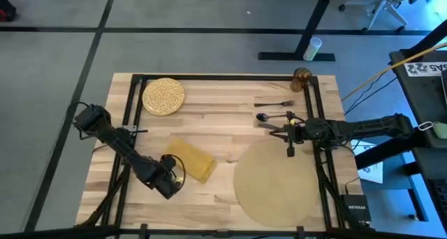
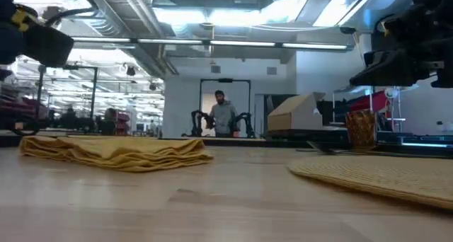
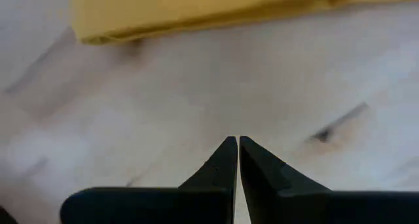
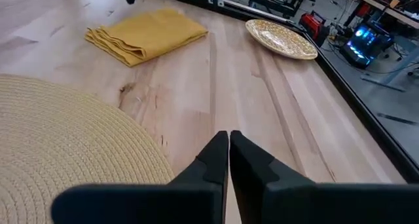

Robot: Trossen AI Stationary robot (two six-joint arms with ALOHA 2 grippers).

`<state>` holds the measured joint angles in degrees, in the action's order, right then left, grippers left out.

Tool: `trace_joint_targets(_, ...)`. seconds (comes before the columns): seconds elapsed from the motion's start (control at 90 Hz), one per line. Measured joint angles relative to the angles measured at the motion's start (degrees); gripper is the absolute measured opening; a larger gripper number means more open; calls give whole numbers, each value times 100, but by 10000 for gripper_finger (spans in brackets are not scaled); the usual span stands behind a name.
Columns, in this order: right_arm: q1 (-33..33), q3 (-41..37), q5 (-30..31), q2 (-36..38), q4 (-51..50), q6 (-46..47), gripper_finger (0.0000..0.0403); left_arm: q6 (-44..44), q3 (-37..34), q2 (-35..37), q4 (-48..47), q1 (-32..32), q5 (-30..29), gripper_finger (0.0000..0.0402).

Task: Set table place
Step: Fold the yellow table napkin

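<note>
The mustard napkin (image 1: 190,158) lies folded on the wooden table (image 1: 223,138), left of the round tan placemat (image 1: 276,179). At the far left sits the speckled plate (image 1: 163,96), and the amber glass (image 1: 302,78) stands at the far right. The fork (image 1: 277,103) and spoon (image 1: 269,117) lie just beyond the placemat; I cannot make out the knife. My left gripper (image 3: 237,140) is shut and hangs above bare wood close to the napkin's (image 3: 196,11) near edge. My right gripper (image 4: 229,135) is shut, over the wood at the placemat's (image 4: 65,139) far edge.
Thin black rails (image 1: 131,113) run along the table's left, far and right sides. Bare wood lies between the napkin, the plate (image 4: 280,38) and the placemat. A person (image 2: 223,114) stands far off in the room behind the table.
</note>
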<state>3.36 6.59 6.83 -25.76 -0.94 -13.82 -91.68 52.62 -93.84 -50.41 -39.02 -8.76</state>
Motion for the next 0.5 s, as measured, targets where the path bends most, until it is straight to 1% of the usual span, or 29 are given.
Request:
trace_joint_targets(0.267,1,0,0,2,-1,2,0,106,-373,10,20,482,-328,0)
trace_joint_targets(0.389,0,0,0,1,-2,2,0,493,-446,22,13,784,-407,0)
trace_joint_targets(0.5,0,0,0,0,-1,2,0,809,-503,9,-32,1090,-662,0)
